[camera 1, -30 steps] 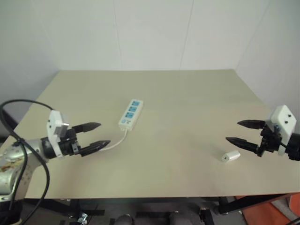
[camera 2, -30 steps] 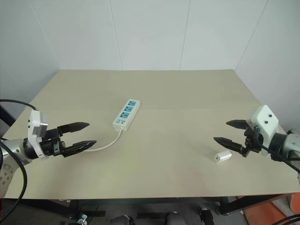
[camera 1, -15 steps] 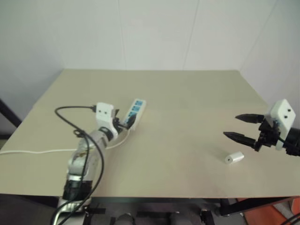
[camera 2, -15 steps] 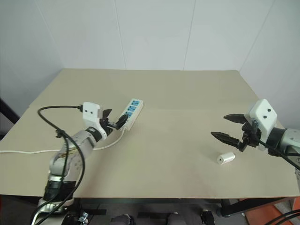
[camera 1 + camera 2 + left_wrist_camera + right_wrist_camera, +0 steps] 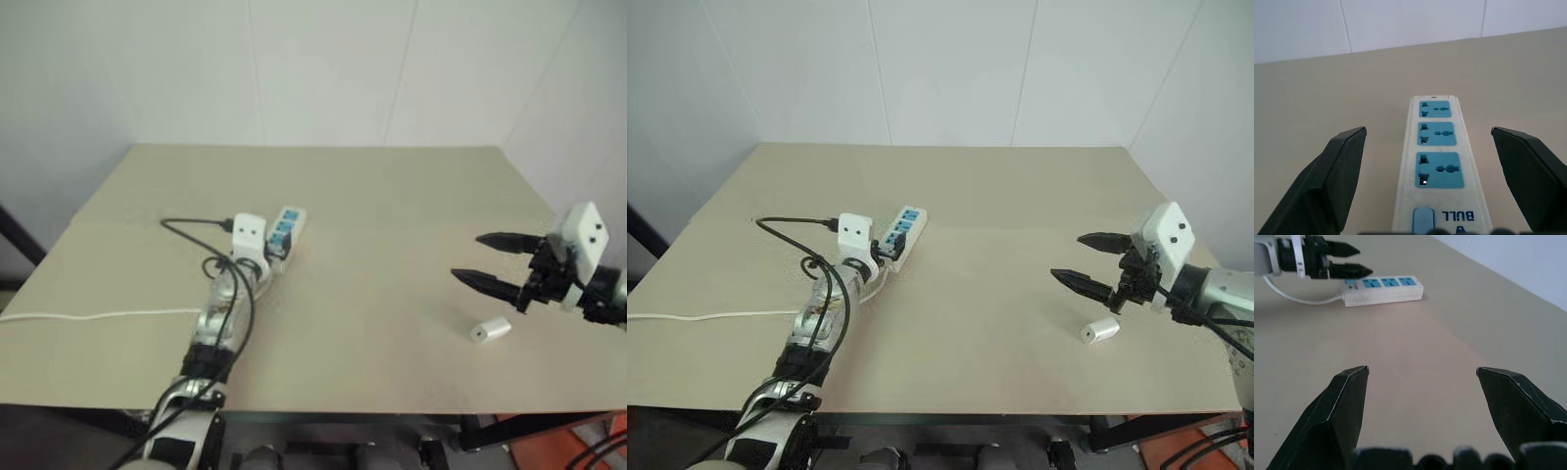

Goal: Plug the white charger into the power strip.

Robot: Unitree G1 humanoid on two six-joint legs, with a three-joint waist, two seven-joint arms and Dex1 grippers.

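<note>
The white charger [image 5: 1100, 330] lies on its side on the table [image 5: 999, 196], near the front edge at about 4 o'clock from the middle. The right gripper [image 5: 1095, 264] hangs just above it, a bit toward 11 o'clock, with its 2 fingers spread wide and nothing in them. The charger's long side runs from 8 o'clock to 2 o'clock.

The power strip [image 5: 898, 235] lies well apart from it, at about 10 o'clock, pointing away toward 1 o'clock. The left gripper [image 5: 1427, 171] is also wide open and empty, its 2 fingers on either side of the strip's switch end.

I think the right arm should pick up the charger, since it is much nearer.
</note>
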